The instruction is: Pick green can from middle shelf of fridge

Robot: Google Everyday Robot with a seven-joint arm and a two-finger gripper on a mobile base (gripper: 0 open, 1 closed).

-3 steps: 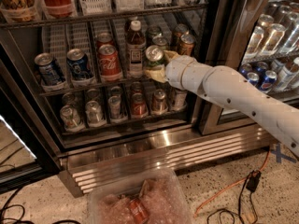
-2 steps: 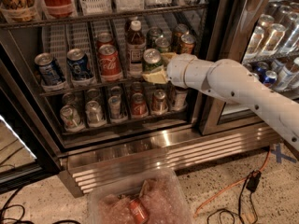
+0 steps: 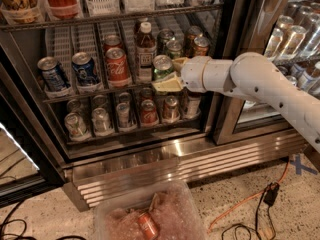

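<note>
The fridge stands open, its black-framed door on the left. On the middle shelf a green can with a silver top stands at the front, right of a brown bottle. My gripper reaches in from the right on a white arm. Its pale fingers close on the can's lower right side, one in front and below, one behind. The can stands upright at the shelf front. More green cans stand behind it.
A red cola can, two blue cans and a brown bottle share the shelf. Brown-gold cans stand at its back right. The lower rack holds several cans. A clear bin with a red can sits on the floor, next to cables.
The arm has risen and swung a little right while the gripper stayed at the green can. The can has shifted slightly down and left.
</note>
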